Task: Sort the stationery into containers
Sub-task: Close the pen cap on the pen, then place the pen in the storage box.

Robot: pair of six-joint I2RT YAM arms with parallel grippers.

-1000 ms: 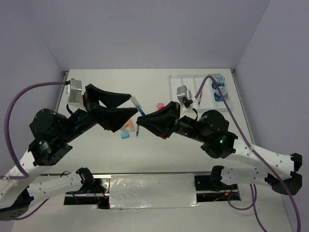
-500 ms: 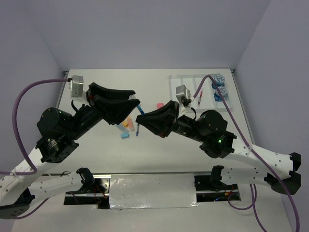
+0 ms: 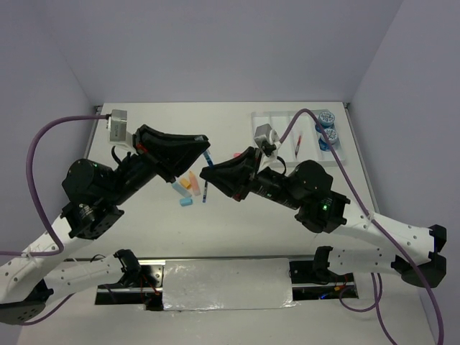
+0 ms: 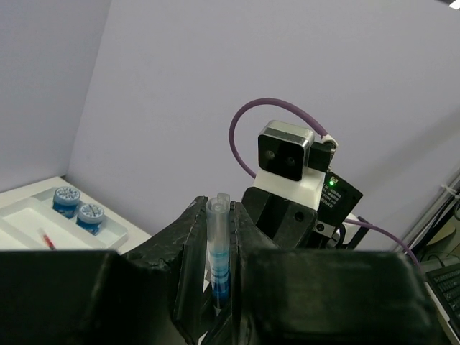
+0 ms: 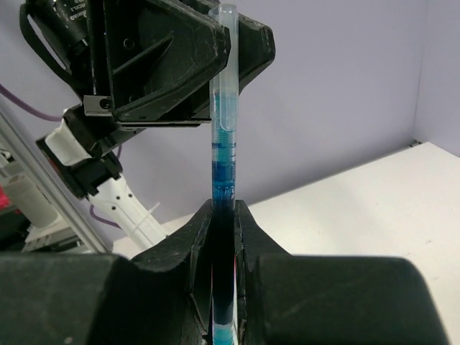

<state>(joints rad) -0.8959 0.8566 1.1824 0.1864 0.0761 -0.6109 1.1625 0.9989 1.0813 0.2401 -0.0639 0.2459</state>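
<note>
A blue pen [image 3: 205, 188] with a clear cap end is held in the air between both arms, above the table's middle. My right gripper [image 3: 206, 172] is shut on its dark blue barrel [image 5: 221, 154], jaws pressed against both sides [image 5: 223, 208]. My left gripper [image 3: 204, 146] is shut on the clear upper end [image 4: 219, 244], a finger touching each side [image 4: 218, 206]. The white divided tray [image 3: 274, 126] lies at the back right. It holds a red pen [image 3: 297, 146] and two blue rolls [image 3: 327, 118].
Short markers lie on the table under the arms: pink [image 3: 238, 157], orange [image 3: 191, 182] and light-blue [image 3: 185, 202]. The left wrist view shows the tray [image 4: 18, 215] and rolls [image 4: 77, 207] far left. Purple cables arch over both arms. Walls close in the table on three sides.
My left gripper has swung right to the pen and narrowed from wide open until its jaws touch the clear end. The right gripper kept hold of the pen and shifted slightly left.
</note>
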